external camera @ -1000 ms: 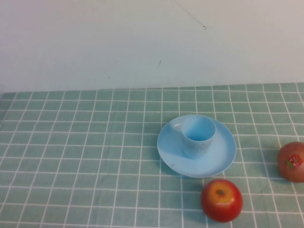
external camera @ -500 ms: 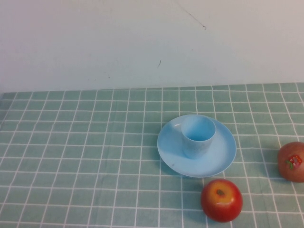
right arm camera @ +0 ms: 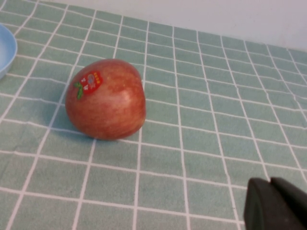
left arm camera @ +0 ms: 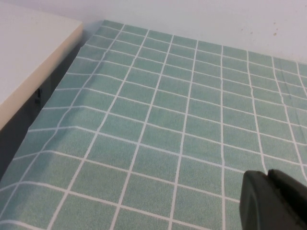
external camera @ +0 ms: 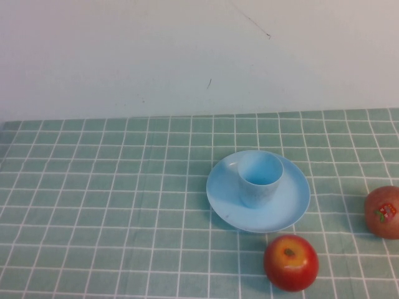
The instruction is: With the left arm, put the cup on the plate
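The light blue cup stands upright on the round light blue plate, a little left of its middle, in the high view. Neither arm shows in the high view. My left gripper is shut and empty over bare tablecloth near the table's left edge, far from the cup. My right gripper is shut and empty, low over the cloth near a stickered apple. A sliver of the plate's rim shows in the right wrist view.
A red apple lies just in front of the plate. The stickered apple lies at the right edge. A green checked cloth covers the table, with a white wall behind. A white ledge borders the table's left side.
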